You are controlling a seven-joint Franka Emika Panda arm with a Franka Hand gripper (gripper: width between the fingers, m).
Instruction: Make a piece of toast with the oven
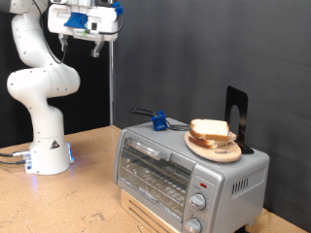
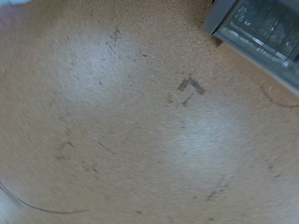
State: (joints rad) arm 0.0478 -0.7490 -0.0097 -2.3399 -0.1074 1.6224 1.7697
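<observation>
The silver toaster oven (image 1: 185, 173) stands on the wooden table at the exterior view's lower right. Its glass door is shut and its knobs face front. On its top lies a round wooden plate (image 1: 225, 153) with bread slices (image 1: 210, 130) piled on it; I cannot pick out a single separate piece of toast. My gripper (image 1: 81, 45) hangs high at the exterior view's top left, far from the oven, open and empty. The wrist view shows no fingers, only bare table and a corner of the oven (image 2: 262, 28).
The arm's white base (image 1: 49, 153) stands at the left with cables beside it. A blue object (image 1: 156, 120) and a black upright stand (image 1: 238, 115) are on top of the oven. A scuffed wooden tabletop (image 2: 131, 131) lies below the gripper.
</observation>
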